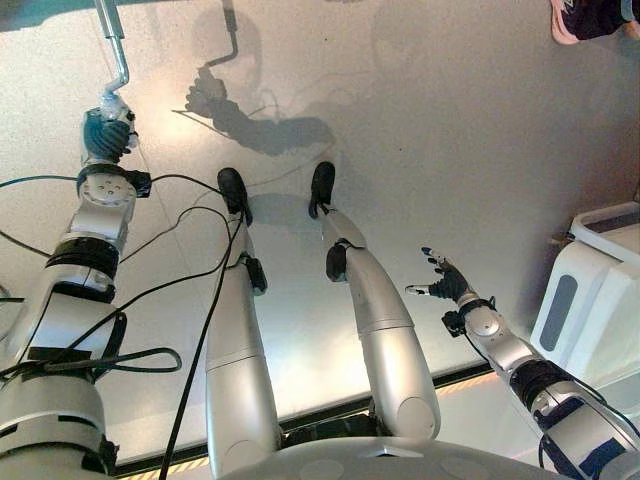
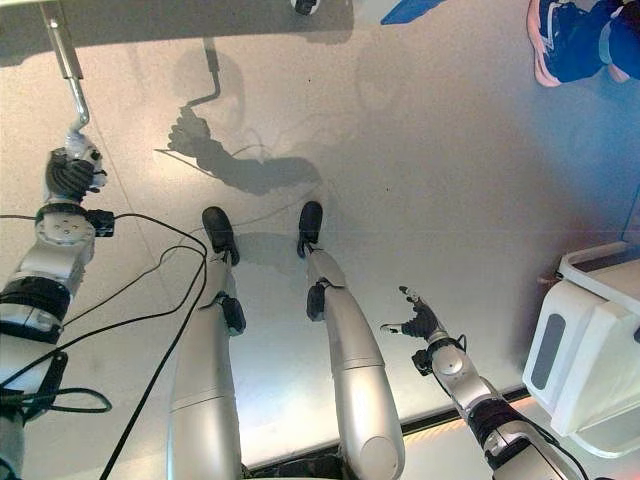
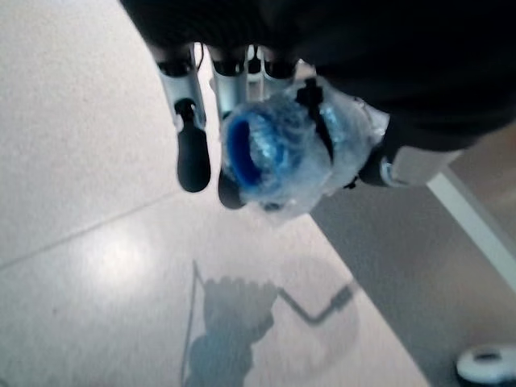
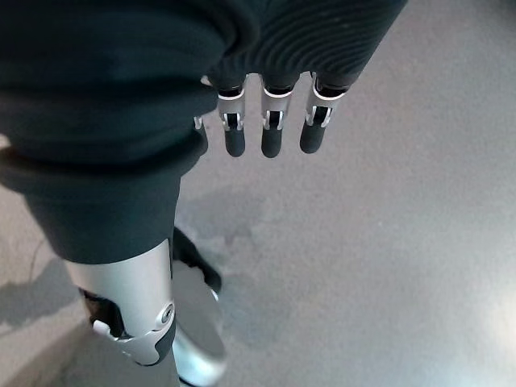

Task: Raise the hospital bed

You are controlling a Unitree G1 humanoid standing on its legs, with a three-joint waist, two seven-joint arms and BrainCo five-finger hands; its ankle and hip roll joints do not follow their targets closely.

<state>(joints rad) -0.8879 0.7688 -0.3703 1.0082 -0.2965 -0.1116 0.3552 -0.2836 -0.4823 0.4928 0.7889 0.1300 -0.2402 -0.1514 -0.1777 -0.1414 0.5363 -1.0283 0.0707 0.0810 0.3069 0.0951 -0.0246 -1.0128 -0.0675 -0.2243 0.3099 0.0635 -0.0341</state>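
Crank handle [image 1: 113, 45] sits inside your left hand [image 1: 105, 135], fingers curled round its grip; your right hand [image 1: 447, 282] hangs open, well apart.

Pale, glossy speckled floor [image 1: 450, 130], brightly lit. White cabinet with grey panel [image 1: 590, 300] at 4 o'clock. A person's shoe [image 2: 560, 40] at 1 o'clock.

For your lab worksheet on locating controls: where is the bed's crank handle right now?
The crank handle hangs at the upper left of the left eye view, its wrapped grip inside the curled left hand, above the grey floor.
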